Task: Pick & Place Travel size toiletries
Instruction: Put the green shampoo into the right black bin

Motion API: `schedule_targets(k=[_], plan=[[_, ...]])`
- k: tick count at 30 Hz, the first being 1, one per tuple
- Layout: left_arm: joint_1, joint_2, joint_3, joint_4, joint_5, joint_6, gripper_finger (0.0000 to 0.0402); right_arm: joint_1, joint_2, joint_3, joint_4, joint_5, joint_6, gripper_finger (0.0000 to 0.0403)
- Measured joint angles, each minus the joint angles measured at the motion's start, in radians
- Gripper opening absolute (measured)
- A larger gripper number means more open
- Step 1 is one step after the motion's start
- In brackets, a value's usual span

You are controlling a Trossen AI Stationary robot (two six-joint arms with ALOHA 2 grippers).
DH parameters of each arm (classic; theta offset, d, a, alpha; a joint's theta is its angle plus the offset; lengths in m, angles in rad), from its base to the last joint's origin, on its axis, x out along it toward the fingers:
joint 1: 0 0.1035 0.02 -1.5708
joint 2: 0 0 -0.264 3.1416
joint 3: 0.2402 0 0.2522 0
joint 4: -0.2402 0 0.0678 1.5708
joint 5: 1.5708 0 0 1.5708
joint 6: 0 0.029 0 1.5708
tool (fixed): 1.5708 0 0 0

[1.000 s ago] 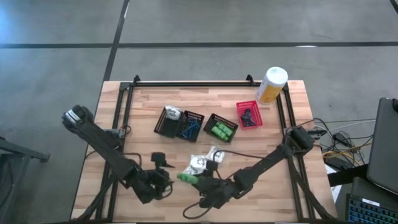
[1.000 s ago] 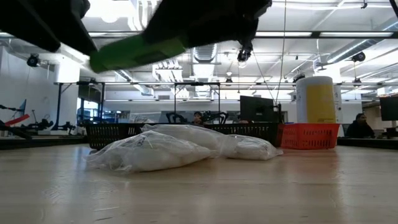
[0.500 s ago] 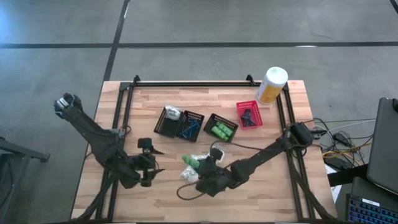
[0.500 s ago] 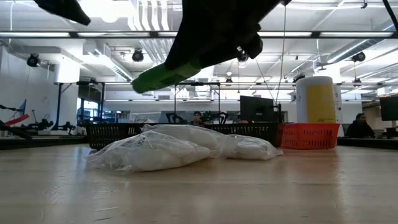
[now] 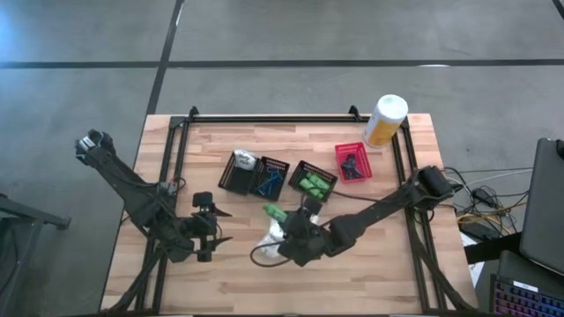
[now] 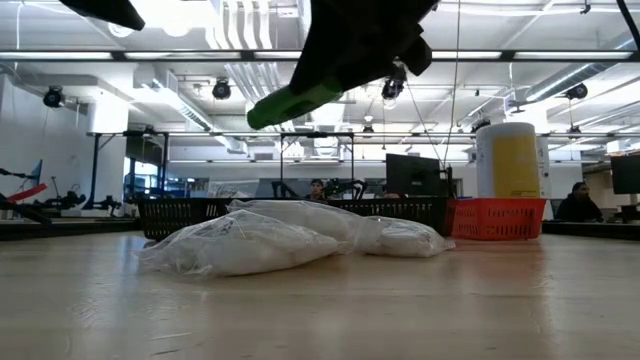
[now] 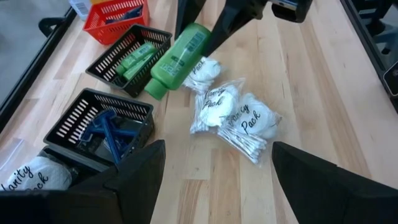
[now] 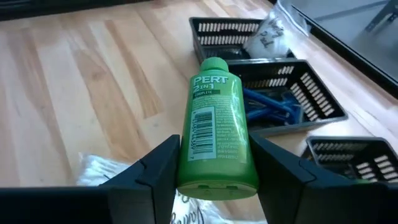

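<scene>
My right gripper (image 5: 293, 231) (image 8: 215, 157) hangs over the table's middle, shut on a bright green bottle (image 5: 274, 212) (image 6: 295, 102) (image 7: 177, 59) labelled PERT. Below it, several white clear-wrapped packs (image 5: 270, 238) (image 6: 240, 245) (image 7: 233, 115) lie flat on the wood. More green packets (image 5: 312, 184) fill one black basket, blue items (image 5: 270, 180) another and a white pack (image 5: 244, 161) a third. My left gripper (image 5: 210, 231) (image 7: 217, 152) is open, raised left of the packs, touching nothing. My right gripper pinches the green bottle between its two fingers (image 8: 163, 168) at the wide end (image 8: 217, 177) nearest the wrist. The bottle points lengthwise out of the jaws, its narrow end (image 8: 213, 64) toward the baskets. It is lifted clear of the table, above the white packs, tilted slightly downward.
A row of black mesh baskets (image 5: 238, 183) and a red basket (image 5: 342, 151) stands across the table's middle. A tall white-and-yellow canister (image 5: 385, 120) is at the far right corner. Bare wood lies along the near edge. People sit in the room behind.
My right gripper has carried the green bottle up from near the table's front toward the far edge, over the white packs and closer to the baskets. My left gripper has drawn back toward the table's left and risen. The white packs have stayed still.
</scene>
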Motion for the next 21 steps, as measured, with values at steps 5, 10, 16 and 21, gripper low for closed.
schedule_targets(k=[5,10,16,21], plan=[[0.000,0.000,0.000,0.000,0.000,0.000,0.0298,0.001,-0.005,-0.001,-0.133,0.000,0.085,0.0161],[0.000,0.000,0.000,0.000,0.000,0.000,0.0298,-0.008,-0.005,-0.011,-0.275,0.002,0.221,0.0166],[0.000,0.001,0.000,0.000,0.001,0.000,0.0298,-0.048,-0.041,-0.035,-0.320,0.002,0.252,0.0164],[0.000,0.001,0.000,0.001,0.000,0.020,0.0298,-0.124,-0.122,-0.088,-0.344,-0.016,0.226,0.0160]])
